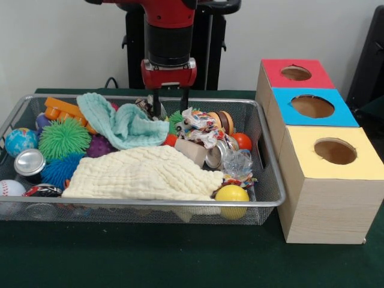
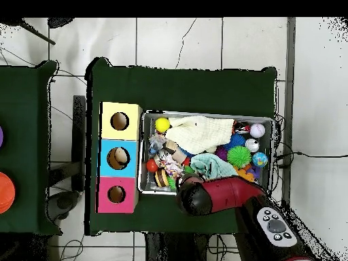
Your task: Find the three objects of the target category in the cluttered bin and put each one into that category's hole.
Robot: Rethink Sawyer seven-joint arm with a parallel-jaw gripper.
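Gripper (image 1: 168, 109), fingers apart and holding nothing, is lowered into the wire bin (image 1: 270, 180) at its far rim, just beside the teal cloth (image 1: 123, 125); the three-hole box (image 1: 318, 150) stands beside the bin.

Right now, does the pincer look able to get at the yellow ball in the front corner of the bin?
Probably yes. The yellow ball lies uncovered against the wire bin, beside the cream cloth rather than under it. The pincer hangs open at the bin's far side, so it must cross first.
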